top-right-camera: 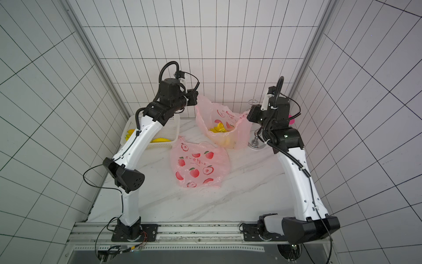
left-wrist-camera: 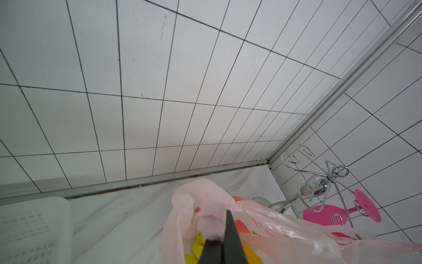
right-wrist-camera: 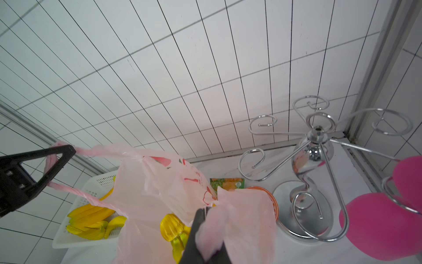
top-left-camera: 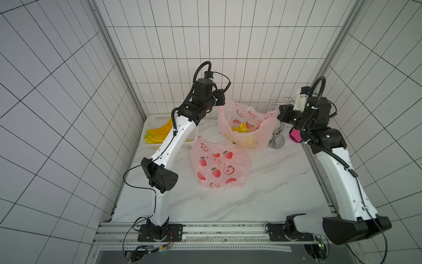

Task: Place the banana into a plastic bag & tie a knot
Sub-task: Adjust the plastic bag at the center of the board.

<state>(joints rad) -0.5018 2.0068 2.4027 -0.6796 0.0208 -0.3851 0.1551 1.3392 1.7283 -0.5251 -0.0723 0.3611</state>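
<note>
While banana (top-left-camera: 242, 128) sits inside, left gripper (left-wrist-camera: 221, 229) clenched on plastic bag (top-left-camera: 228, 118) handle; right gripper (right-wrist-camera: 205, 213) grasping opposite handle.

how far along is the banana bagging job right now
Done: a banana already sits inside the open pink bag. In hand: the left claw and right claw are each shut on one side of the bag's top, holding its mouth spread wide. Left: the knot. The two gripped sides are far apart, not crossed or tied.
</note>
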